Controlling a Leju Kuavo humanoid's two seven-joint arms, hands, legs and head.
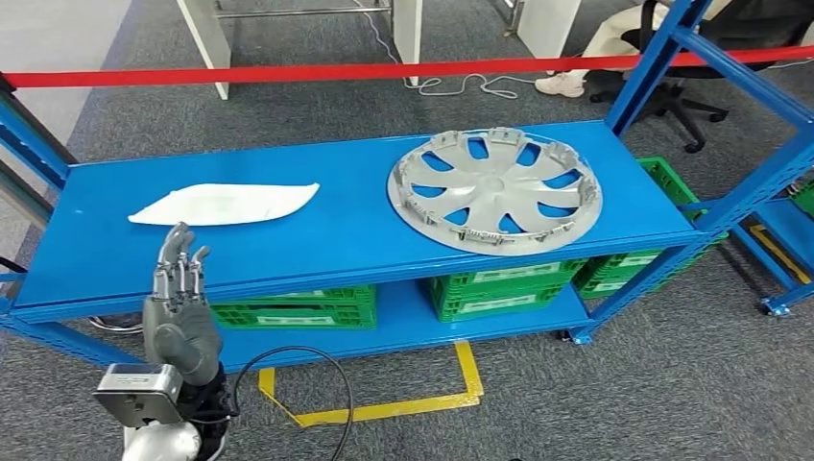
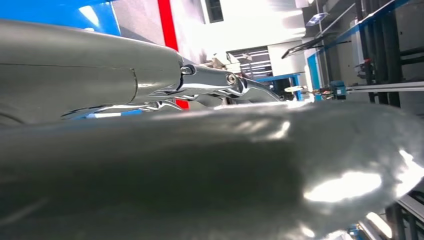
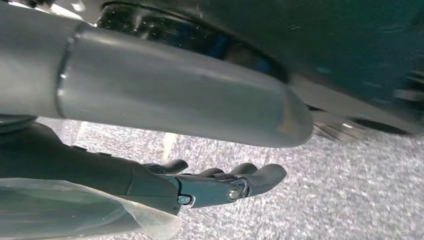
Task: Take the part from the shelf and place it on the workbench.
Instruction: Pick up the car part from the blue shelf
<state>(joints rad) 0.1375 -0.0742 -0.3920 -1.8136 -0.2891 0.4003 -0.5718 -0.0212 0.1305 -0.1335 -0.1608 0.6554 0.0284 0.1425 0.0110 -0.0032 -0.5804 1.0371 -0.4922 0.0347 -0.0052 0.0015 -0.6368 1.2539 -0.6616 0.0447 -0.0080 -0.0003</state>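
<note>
While the wheel cover [image 1: 494, 189] lies on the shelf [image 1: 317, 245], left hand [image 1: 179, 309] raised, fingers apart, empty, right hand [image 3: 200, 182] hanging, empty.

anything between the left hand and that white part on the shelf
Nothing visible. The left hand is raised at the front edge of the blue shelf, and the white part lies just beyond it with only bare shelf top between. The hubcap sits well off to the side.

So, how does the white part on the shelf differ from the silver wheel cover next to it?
The white part is a long, flat, leaf-like shape with no openings; the wheel cover is round, silver-grey, with cut-out spokes. The white part looks smaller and lies nearer the left hand; the wheel cover lies toward the shelf's other end. Both rest on the blue top shelf, untouched.
</note>
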